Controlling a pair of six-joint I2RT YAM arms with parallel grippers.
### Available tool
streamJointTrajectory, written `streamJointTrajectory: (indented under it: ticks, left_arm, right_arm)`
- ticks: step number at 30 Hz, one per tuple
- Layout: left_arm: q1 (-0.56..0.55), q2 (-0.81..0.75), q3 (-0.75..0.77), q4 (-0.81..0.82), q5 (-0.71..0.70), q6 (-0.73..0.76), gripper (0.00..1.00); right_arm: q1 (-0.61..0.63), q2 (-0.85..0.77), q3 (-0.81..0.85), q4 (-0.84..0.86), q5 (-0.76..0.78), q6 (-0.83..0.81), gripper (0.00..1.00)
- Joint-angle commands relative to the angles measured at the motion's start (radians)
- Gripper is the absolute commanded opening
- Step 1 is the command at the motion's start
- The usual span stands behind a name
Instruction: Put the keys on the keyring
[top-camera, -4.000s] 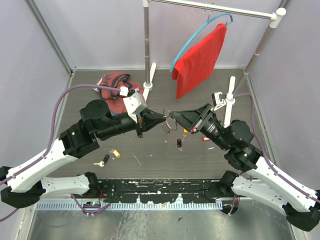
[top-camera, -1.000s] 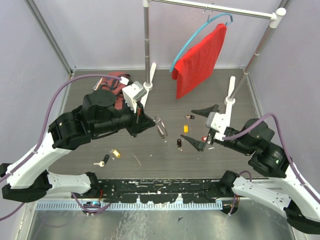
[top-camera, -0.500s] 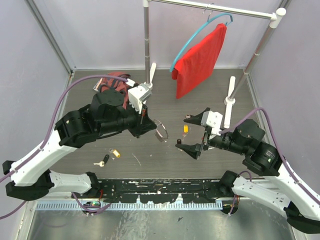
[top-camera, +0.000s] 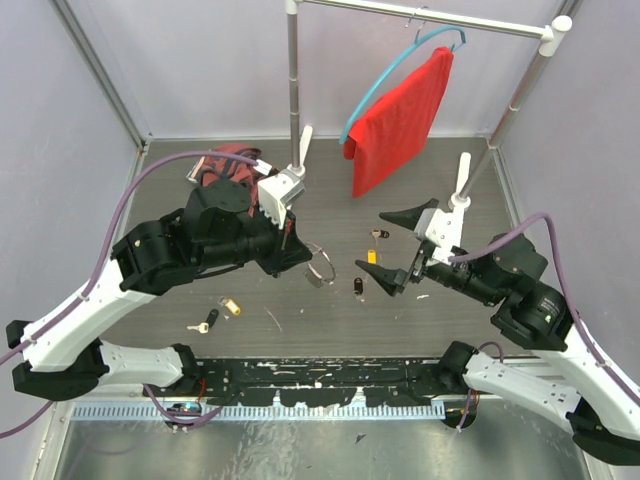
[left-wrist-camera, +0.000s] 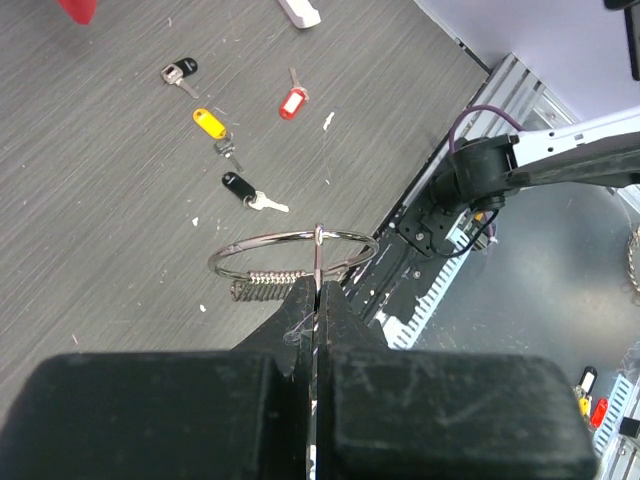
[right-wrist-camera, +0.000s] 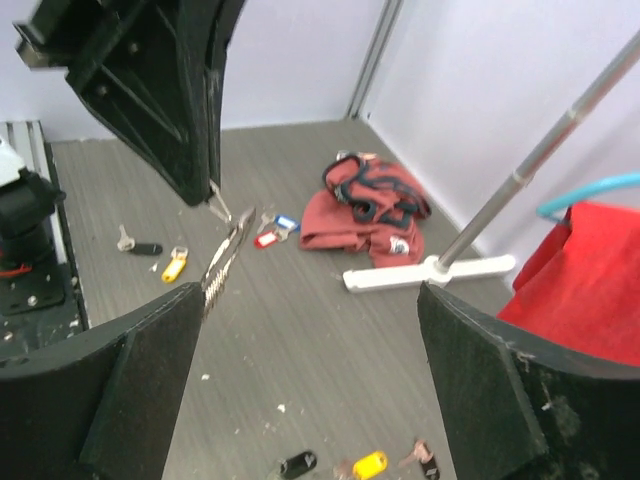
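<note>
- Two black-and-white robot arms reach in from the near edge of a grey wood-grain table. Their tips face each other above its middle.
- The left gripper is clamped on the keyring. In the left wrist view its fingertips meet on the wire with no gap between them.
- The keyring is a thin silver loop with a coiled stretch along one side. It is held tilted in the air over the middle of the table, between the two grippers and nearer the left one.
- The right gripper has its jaws spread wide apart with nothing between them, and it is clear of the ring.
- Four keys lie loose on the table just right of its middle, under the right gripper: a black-tagged key, a yellow-tagged key, a small dark-tagged key and a red-tagged key.
- Two more lie left of the middle, toward the near edge: a yellow tag and, just beside it, a black tag.
- The right wrist view shows a red tag and a blue tag beside a crumpled maroon cloth toward the far left corner.
- A red cloth hangs from a blue hanger on a metal rail above the far edge.
</note>
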Motion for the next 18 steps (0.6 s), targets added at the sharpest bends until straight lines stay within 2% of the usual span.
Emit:
streamJointTrajectory:
  ticks: [1, 6, 11, 18]
  left_arm:
    - [-0.004, -0.023, 0.006, 0.010, -0.004, -0.008, 0.00]
    - [-0.004, -0.038, -0.013, 0.004, -0.011, -0.003, 0.00]
    - [-0.003, -0.051, -0.023, -0.009, -0.039, 0.005, 0.00]
    - [0.001, -0.089, -0.095, -0.031, -0.179, 0.019, 0.00]
  right_arm:
    - [0.004, 0.073, 0.056, 0.145, -0.057, -0.058, 0.90]
    - [0.006, 0.094, 0.068, 0.197, -0.094, -0.094, 0.86]
    - [0.029, 0.151, 0.101, 0.166, -0.053, -0.137, 0.81]
    - [0.233, 0.202, 0.091, 0.184, 0.164, -0.299, 0.80]
